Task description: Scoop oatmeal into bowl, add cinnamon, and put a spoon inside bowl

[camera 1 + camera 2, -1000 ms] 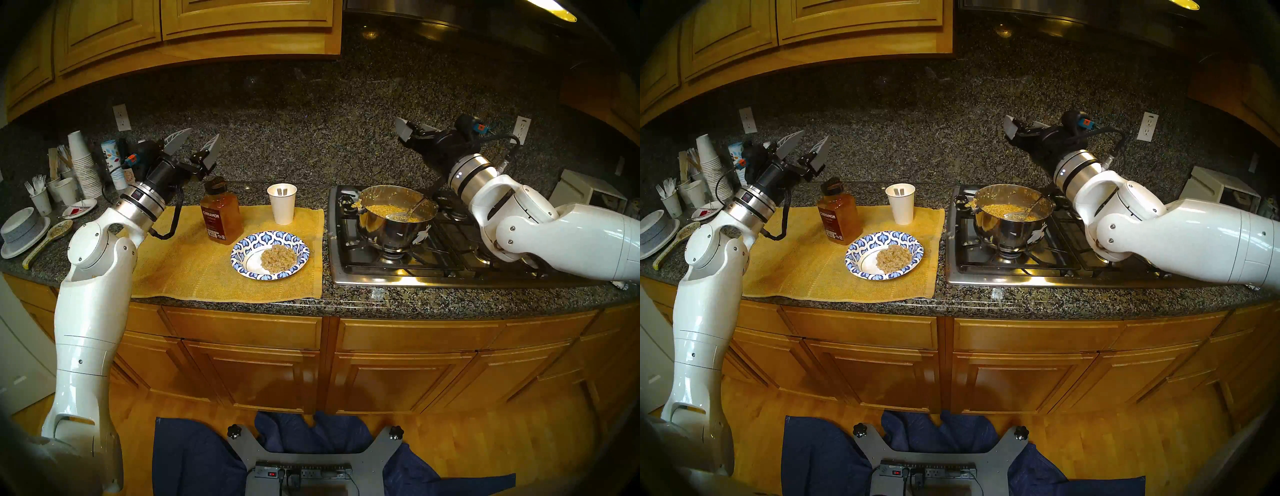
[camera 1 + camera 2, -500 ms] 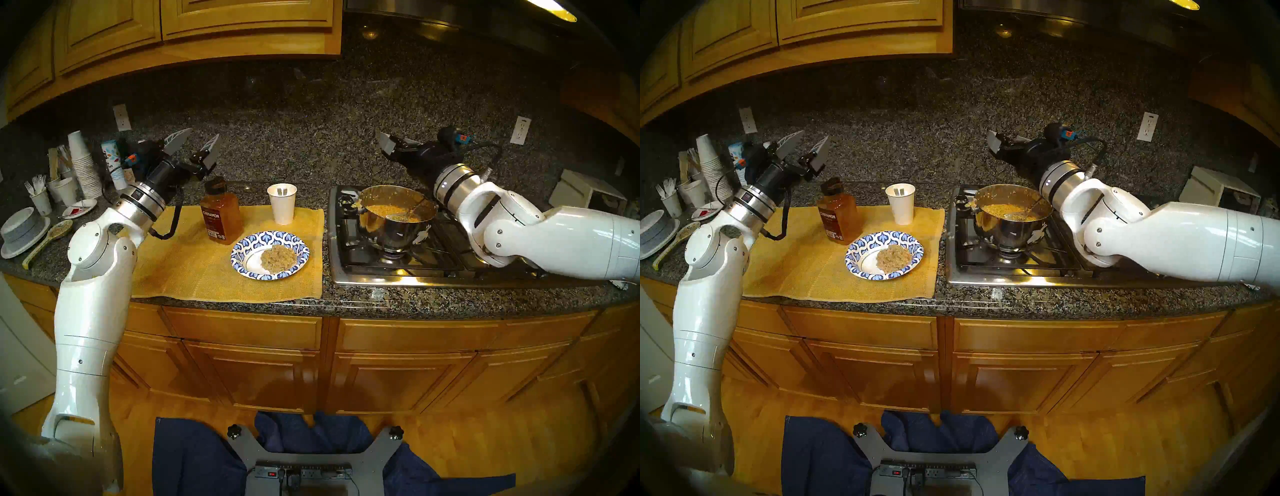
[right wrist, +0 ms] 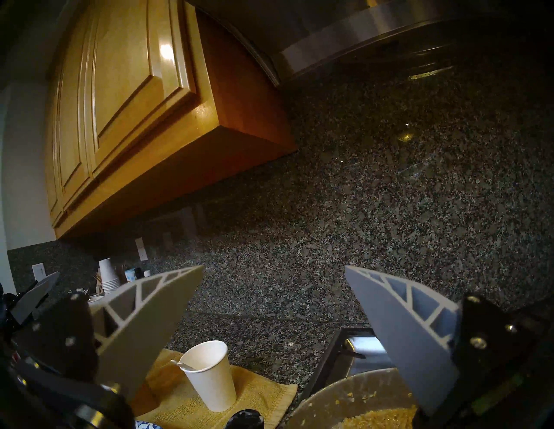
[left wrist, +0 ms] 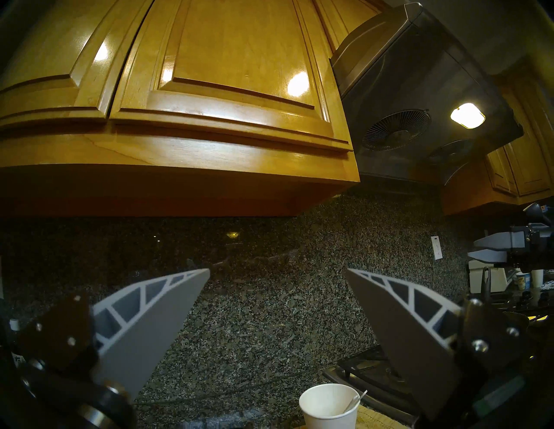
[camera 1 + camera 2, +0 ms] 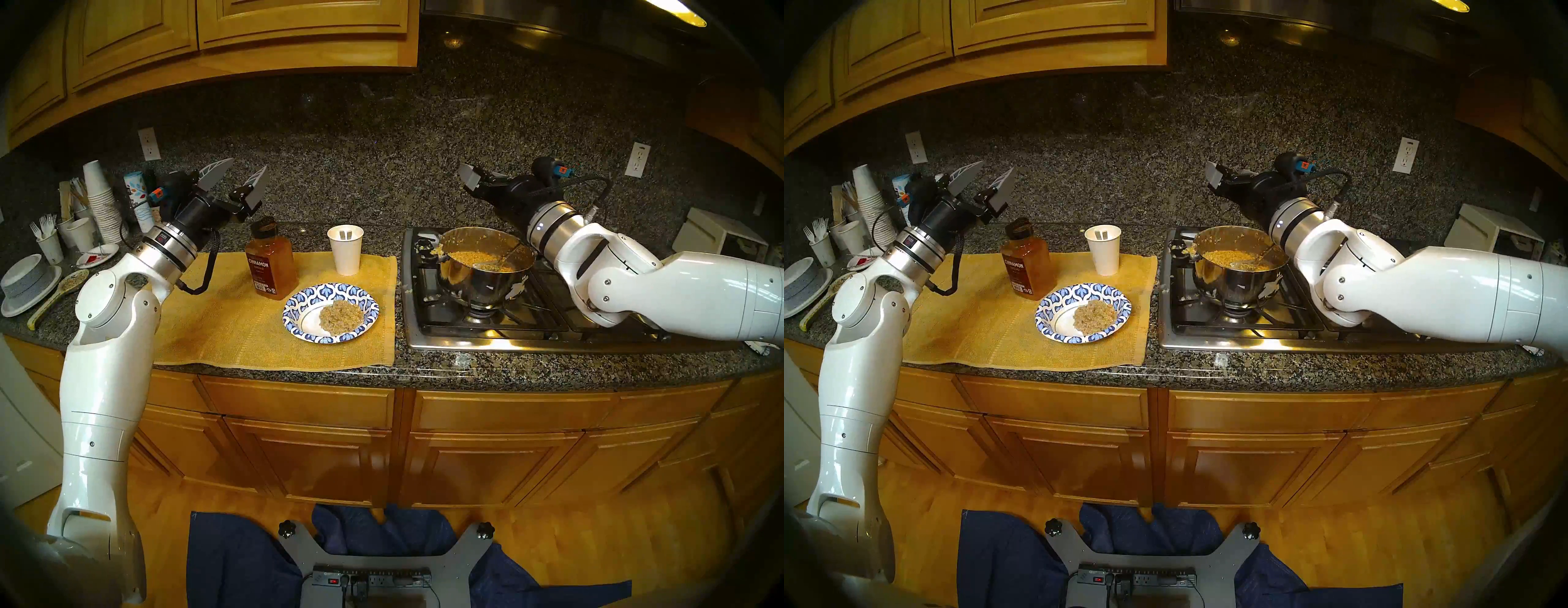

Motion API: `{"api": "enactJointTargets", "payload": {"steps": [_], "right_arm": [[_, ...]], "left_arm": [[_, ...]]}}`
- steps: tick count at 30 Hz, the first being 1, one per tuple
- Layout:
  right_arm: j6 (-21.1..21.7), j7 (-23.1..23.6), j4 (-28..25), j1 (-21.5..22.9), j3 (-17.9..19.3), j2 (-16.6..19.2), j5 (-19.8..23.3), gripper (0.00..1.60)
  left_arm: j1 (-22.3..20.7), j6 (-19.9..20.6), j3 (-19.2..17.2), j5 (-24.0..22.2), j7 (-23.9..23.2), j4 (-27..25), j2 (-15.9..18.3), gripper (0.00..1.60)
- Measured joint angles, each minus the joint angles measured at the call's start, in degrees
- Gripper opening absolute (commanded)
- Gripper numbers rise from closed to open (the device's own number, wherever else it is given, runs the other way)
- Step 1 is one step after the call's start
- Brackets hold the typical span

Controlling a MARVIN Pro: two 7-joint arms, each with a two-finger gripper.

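Observation:
The blue-and-white patterned bowl (image 5: 297, 306) sits on the yellow mat with a mound of oatmeal (image 5: 341, 317) in it. More oatmeal (image 5: 475, 256) fills the steel pot (image 5: 479, 284), where a metal ladle (image 5: 502, 256) rests. The cinnamon bottle (image 5: 270, 263) stands capped behind the bowl. A white spoon (image 4: 354, 400) stands in the paper cup (image 5: 346, 251). My left gripper (image 5: 245, 167) is open, raised above and left of the cinnamon. My right gripper (image 3: 274, 266) is open and empty, hovering over the pot's far rim.
The gas stove (image 5: 488, 327) holds the pot at right. Stacked paper cups (image 5: 102, 199), cups of forks, stacked grey bowls (image 5: 27, 282) and a big speckled spoon (image 5: 63, 288) crowd the left counter. A white box (image 5: 717, 237) sits far right. Wall cabinets and the range hood hang overhead.
My right arm has swung left and a little lower, bringing its gripper over the back of the pot. The left arm has shifted slightly left. The bowl, the cinnamon and the cup are unmoved.

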Motion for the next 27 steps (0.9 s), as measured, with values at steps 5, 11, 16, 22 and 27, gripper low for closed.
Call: {"api": "enactJointTargets", "payload": {"steps": [5, 11, 16, 22, 27], "right_arm": [[-0.06, 0.10, 0.06, 0.00, -0.04, -0.04, -0.09, 1.60], [-0.13, 0.19, 0.09, 0.00, -0.08, -0.02, -0.11, 1.60], [-0.18, 0.24, 0.09, 0.00, -0.10, 0.04, -0.12, 1.60], [-0.22, 0.27, 0.09, 0.00, -0.13, 0.11, -0.13, 1.60], [-0.25, 0.28, 0.07, 0.00, -0.16, 0.15, -0.13, 1.60]], "left_arm": [[2.75, 1.11, -2.17, 0.02, -0.81, -0.61, 0.95, 1.60], [6.46, 2.31, -4.13, 0.19, -1.40, -1.15, 1.47, 1.60], [9.54, 2.81, -4.67, 0.64, -1.48, -0.85, 1.42, 1.60], [11.69, 2.50, -4.84, 1.51, -1.26, -0.05, 1.07, 1.60], [12.69, 2.48, -4.73, 2.54, -0.92, 1.54, 0.98, 1.60]]}}
